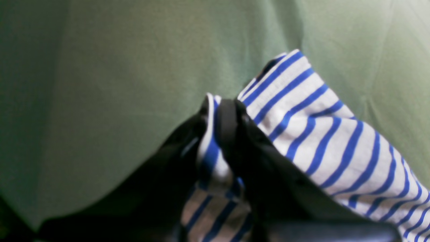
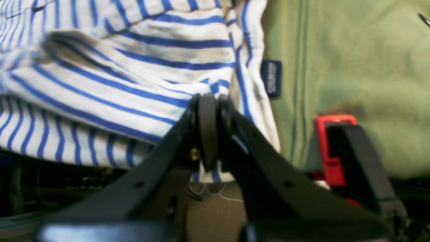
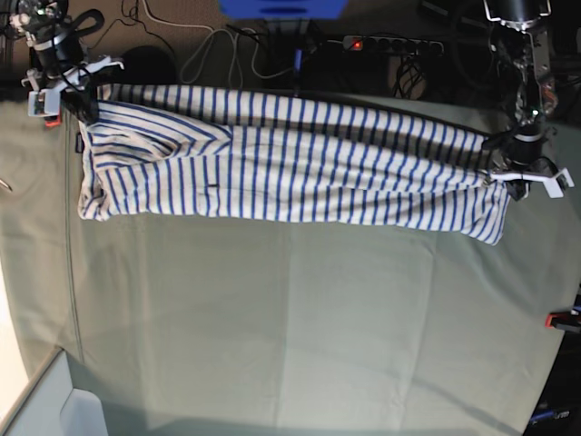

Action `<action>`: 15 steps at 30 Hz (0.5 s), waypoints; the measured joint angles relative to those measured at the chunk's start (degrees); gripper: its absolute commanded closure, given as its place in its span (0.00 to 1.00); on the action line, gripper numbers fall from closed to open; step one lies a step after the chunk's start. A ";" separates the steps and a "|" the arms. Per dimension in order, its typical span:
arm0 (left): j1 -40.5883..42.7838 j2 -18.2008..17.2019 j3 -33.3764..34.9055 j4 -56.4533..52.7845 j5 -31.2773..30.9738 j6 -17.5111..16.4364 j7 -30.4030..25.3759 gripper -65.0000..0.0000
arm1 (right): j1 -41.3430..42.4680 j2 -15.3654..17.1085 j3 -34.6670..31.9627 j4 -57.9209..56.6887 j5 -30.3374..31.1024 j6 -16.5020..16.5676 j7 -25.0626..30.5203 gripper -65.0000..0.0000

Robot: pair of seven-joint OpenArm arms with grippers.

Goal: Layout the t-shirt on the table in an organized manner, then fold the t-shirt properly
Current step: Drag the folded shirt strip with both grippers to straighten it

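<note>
the near half of the table [image 3: 290,336] is bare pale green cloth with faint creases, wide room from the front edge up to the t-shirt [image 3: 290,163], with a red clamp [image 3: 561,320] at the side edge in the base view. the t-shirt is stretched in a long band across the far part of the table, its lower hem sagging onto the cloth, its upper edge close to the far table edge. the left gripper [image 1: 220,107] is clenched on a bunched fold of the striped cloth at one end of the band, the rest trailing off beside it over the green surface. the right gripper [image 2: 208,101] is clamped on the shirt's edge at the other end, by the table corner, with the small dark blue tag [image 2: 271,78] just beside it and another red clamp [image 2: 331,148] near. beyond the far edge lie dark cables [image 3: 218,45] and a power strip [image 3: 390,43].
</note>
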 measured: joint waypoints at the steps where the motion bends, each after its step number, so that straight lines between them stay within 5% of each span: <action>1: 0.02 0.00 0.02 -0.11 0.02 0.00 0.02 1.00 | 0.04 -0.02 0.00 -0.13 0.02 0.00 0.00 1.00; 9: 0.04 0.13 0.35 -0.13 0.00 0.00 0.13 0.93 | 0.00 -1.38 -0.22 -0.13 0.02 -0.02 -0.02 1.00; 11: 0.22 0.13 0.35 -0.13 0.17 0.02 0.20 0.78 | -0.07 -0.79 -1.42 -0.20 -0.04 0.00 -0.20 0.99; 15: 1.07 0.13 0.35 0.00 0.17 0.04 0.17 0.45 | -0.04 -0.81 -1.99 -0.20 -0.24 0.00 -0.22 0.81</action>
